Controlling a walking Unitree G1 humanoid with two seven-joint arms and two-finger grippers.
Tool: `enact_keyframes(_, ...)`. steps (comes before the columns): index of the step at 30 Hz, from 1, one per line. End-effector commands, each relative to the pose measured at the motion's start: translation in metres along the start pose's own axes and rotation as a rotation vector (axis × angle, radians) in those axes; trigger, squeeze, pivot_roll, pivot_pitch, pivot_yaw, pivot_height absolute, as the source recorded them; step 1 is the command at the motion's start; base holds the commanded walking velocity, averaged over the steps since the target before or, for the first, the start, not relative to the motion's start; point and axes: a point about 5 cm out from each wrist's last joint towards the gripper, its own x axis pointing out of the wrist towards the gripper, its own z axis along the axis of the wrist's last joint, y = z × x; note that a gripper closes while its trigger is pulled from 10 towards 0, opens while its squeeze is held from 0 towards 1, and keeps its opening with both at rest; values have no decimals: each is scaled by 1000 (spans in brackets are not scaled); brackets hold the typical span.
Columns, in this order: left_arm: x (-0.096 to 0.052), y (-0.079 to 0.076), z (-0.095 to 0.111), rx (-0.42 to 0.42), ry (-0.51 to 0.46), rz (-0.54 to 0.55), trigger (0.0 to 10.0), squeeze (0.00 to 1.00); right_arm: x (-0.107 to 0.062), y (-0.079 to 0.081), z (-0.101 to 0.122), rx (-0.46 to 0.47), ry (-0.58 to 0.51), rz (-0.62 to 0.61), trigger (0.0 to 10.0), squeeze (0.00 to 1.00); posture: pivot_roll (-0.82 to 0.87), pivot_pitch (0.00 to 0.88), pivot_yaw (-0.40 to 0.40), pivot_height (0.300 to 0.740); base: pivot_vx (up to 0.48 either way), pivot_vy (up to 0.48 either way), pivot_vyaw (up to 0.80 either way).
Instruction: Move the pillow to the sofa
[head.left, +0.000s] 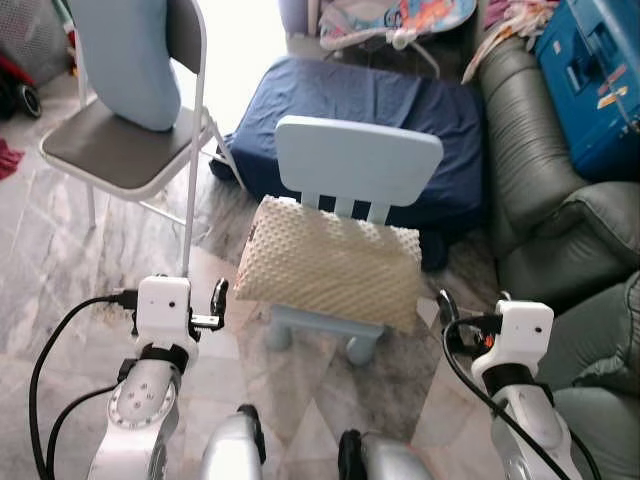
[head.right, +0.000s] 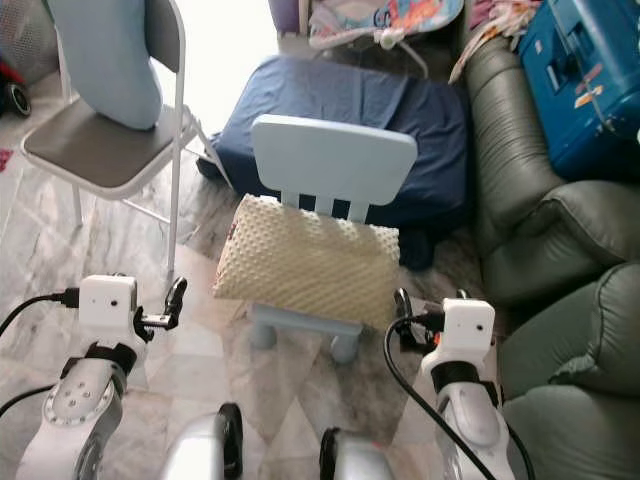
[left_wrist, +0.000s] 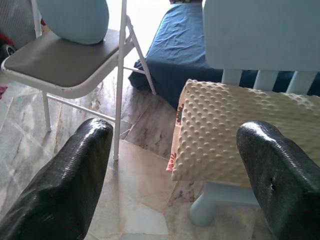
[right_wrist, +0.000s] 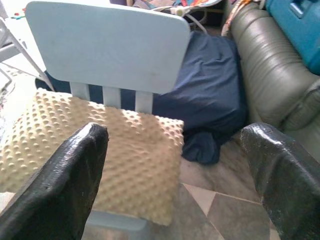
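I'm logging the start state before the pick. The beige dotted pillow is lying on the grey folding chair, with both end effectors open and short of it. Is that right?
Not quite. The beige dotted pillow lies on the small light blue chair, not the grey folding chair, as the left eye view shows. The rest holds: the left end effector and right end effector are open and short of it.

Beige dimpled pillow (head.left: 330, 264) flat on small chair (head.left: 357, 165)

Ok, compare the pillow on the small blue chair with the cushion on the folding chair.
The pillow is beige with a bumpy dotted surface; the cushion is smooth and light blue. The pillow lies flat across the small blue chair and overhangs its seat; the cushion stands upright against the folding chair back. Both rest on chair seats, untouched by either gripper.
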Motion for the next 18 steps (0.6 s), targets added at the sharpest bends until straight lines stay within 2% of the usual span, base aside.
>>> enact_keyframes(1,-2,0,2,2,-8,-2,10000,0,-1,-1,1,0,5,-3,10000,0,-11,207,-61,740,349,0,0)
enact_keyframes(18,0,-3,3,-3,-11,-26,10000,0,1,-1,5,-14,-2,3,10000,0,-15,212,-66,740,323,0,0)
